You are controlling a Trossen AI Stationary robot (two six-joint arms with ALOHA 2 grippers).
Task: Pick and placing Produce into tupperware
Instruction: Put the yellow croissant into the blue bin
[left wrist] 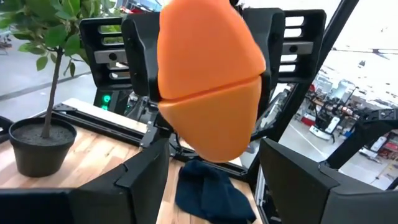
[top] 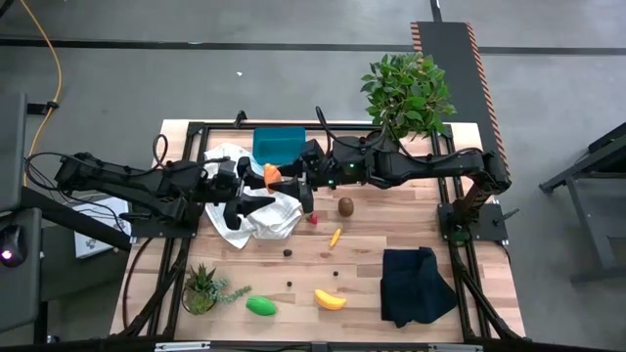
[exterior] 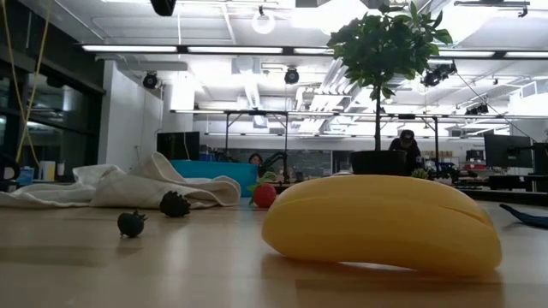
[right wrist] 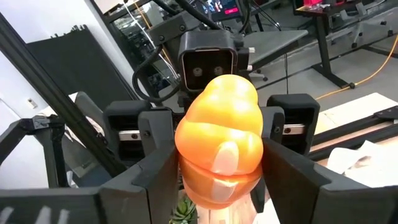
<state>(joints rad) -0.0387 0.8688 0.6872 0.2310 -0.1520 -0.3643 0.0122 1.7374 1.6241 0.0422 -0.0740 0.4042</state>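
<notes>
Looks like a mid-air handoff: the orange carrot (top: 272,174) sits centre frame in the high view, just below the teal tupperware (top: 279,145). Right gripper (top: 293,183) jaws look clamped on it; left gripper jaws are part open around it.

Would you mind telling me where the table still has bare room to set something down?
Bare wood lies between the kiwi and the black cloth, and along the near edge between the banana and that cloth. It is crowded around the white cloth, where both pincers, left pincer and right pincer, meet at the orange carrot beside the tupperware.
</notes>
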